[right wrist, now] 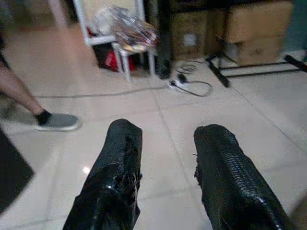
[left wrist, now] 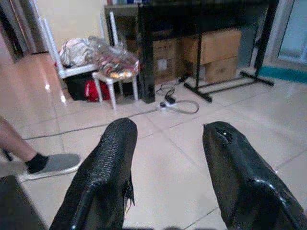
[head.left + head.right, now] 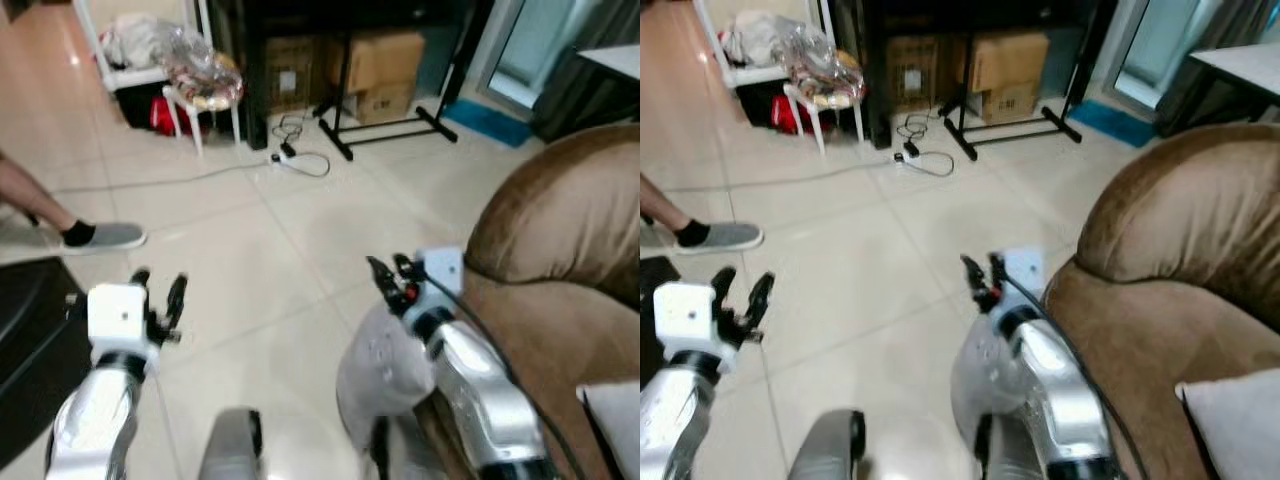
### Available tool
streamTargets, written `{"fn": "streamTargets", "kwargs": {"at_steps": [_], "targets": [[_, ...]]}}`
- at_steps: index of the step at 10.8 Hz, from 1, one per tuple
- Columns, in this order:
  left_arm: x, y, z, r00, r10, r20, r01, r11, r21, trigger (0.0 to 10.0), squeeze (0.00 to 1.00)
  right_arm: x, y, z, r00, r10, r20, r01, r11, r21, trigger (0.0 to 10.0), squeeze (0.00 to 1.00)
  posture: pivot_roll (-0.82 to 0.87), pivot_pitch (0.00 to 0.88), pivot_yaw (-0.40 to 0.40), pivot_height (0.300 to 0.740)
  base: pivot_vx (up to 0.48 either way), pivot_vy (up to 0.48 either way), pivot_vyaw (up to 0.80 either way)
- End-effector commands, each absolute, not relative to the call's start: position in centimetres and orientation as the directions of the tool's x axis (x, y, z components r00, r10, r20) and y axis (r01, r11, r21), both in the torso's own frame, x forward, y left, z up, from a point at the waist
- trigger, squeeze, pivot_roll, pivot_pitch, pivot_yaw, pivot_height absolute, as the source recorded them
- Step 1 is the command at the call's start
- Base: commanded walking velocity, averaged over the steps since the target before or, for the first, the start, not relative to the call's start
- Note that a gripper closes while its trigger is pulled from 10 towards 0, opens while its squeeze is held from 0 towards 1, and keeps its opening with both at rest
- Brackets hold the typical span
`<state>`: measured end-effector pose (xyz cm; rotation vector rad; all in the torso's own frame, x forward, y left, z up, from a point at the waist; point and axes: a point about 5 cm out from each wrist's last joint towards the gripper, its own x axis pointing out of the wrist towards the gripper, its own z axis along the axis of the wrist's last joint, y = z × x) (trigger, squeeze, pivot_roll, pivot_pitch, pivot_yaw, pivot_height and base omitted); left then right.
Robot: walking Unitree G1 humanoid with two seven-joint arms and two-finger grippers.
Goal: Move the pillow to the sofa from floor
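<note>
both arms reach forward at a low height. the left gripper (image 3: pixel 158 290) and right gripper (image 3: pixel 388 272) hold their fingers apart, gripping nothing. the pillow (image 3: pixel 385 370), pale grey, sits on the tiled floor (image 3: pixel 270 240) just beside the brown sofa (image 3: pixel 560 250), partly behind the right arm; whether it touches the sofa is hard to tell. open tile lies ahead, edged by a person's foot (image 3: pixel 100 236), a cable (image 3: pixel 300 160) and boxes (image 3: pixel 375 65).

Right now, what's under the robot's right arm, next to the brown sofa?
A grey pillow sits on the tiled floor, pressed beside the sofa. The right arm covers part of it, so its far side is hidden. The right gripper is open, holding nothing.
</note>
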<state>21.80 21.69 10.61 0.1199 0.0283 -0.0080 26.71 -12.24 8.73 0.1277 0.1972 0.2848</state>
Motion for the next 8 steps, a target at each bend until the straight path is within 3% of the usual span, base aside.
{"fn": "streamTargets", "kwargs": {"at_steps": [1, 5, 8], "targets": [[21.8, 21.1, 10.6, 0.999, -0.032, -0.029, 0.036, 0.992, 0.119, 10.0, 0.00, 26.8, -13.1, 8.6, 0.947, 0.266, -0.180, -0.240, 0.959, 0.153, 10.0, 0.00, 0.05, 0.000, -0.037, 0.590, 0.262, 0.000, 0.00], [22.2, 21.7, 10.7, 0.999, -0.025, -0.031, 0.030, 0.989, 0.147, 10.0, 0.00, 27.2, -13.4, 8.7, 0.953, 0.241, -0.183, -0.209, 0.962, 0.176, 10.0, 0.00, 0.05, 0.000, -0.035, 0.566, 0.063, 0.000, 0.00], [23.1, 20.7, 9.5, 0.979, -0.161, -0.125, 0.181, 0.969, 0.170, 10.0, 0.00, 28.7, -13.6, 7.6, 0.949, 0.202, -0.243, -0.164, 0.972, 0.166, 10.0, 0.00, 0.04, 0.000, -0.030, 0.526, 0.000, 0.000, 0.00]]}}
